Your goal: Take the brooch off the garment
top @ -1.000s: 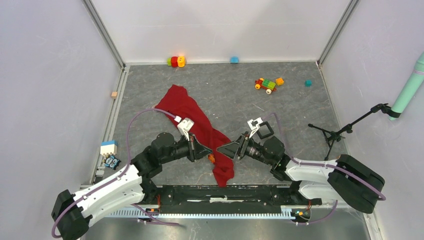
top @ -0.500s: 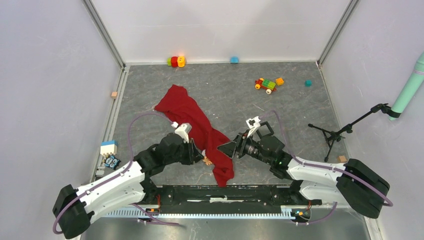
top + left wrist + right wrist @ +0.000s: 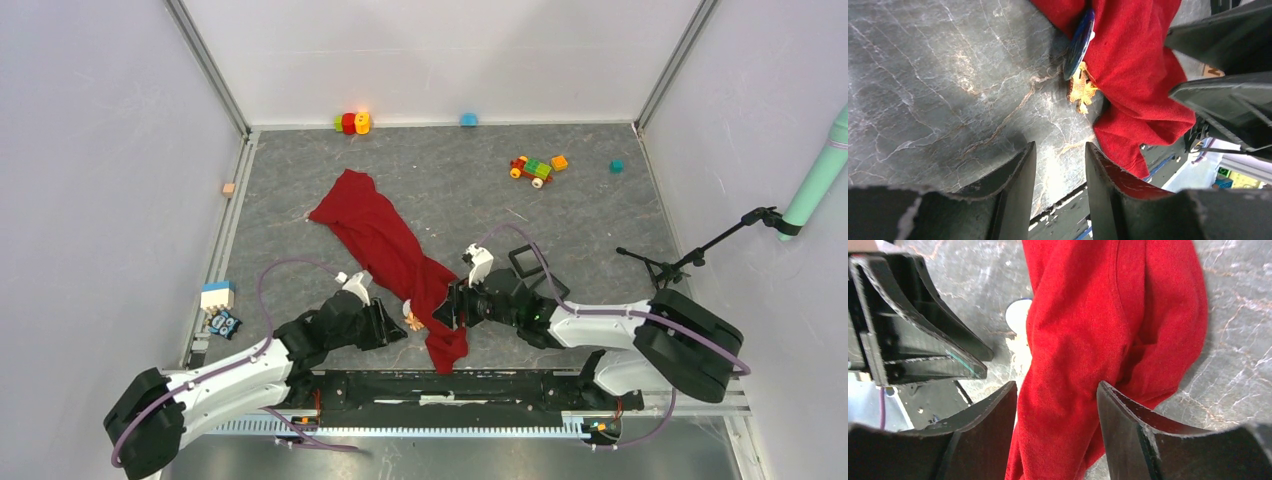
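The left claw (image 3: 1058, 150) was pulled back, half-open and empty; the brooch (image 3: 1082, 90) just ahead was best re-pinched, the garment (image 3: 380, 235) pinned by the wide right claw (image 3: 1057, 387).

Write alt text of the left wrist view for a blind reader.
A gold, leaf-shaped brooch lies at the edge of the red garment on a grey marbled table, beside a blue disc. The left arm's two dark fingers stand apart in the foreground with nothing between them, short of the brooch; the right arm's fingers fill the right edge.
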Available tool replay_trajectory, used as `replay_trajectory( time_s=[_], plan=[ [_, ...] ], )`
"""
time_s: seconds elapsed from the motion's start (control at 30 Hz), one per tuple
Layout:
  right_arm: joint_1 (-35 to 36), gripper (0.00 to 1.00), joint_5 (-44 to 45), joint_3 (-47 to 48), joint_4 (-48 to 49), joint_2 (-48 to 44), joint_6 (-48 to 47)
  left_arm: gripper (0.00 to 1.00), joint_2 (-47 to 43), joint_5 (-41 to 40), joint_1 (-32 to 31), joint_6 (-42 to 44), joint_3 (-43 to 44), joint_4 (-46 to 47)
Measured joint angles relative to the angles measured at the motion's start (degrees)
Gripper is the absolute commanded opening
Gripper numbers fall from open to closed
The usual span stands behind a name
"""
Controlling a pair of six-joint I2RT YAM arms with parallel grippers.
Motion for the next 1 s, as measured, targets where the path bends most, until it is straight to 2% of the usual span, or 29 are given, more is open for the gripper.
replay_trajectory(
  time_s=[0.27, 0.5, 0.8, 1.0],
  plan=[
    [1.62, 0.5, 0.46, 0.0, 2.27, 4.98, 0.11, 0.46, -0.5, -2.93, -0.07, -4.87, -3.63, 8.17],
    [2.34, 0.36, 0.81, 0.02, 3.48, 5.95, 0.24, 0.44, 2.86, -5.86, -0.09, -7.54, -4.66, 13.16],
    [2.58, 0.03, 2.49, 0.13, 2.71, 5.95, 0.87, 0.38, 6.95, -7.48, -0.09, -8.63, -6.01, 20.44],
    [2.58, 0.01, 3.5, 0.31, 1.46, 5.95, 1.07, 0.34, 10.54, -7.34, -0.09, -8.61, -6.05, 24.52]
  ],
)
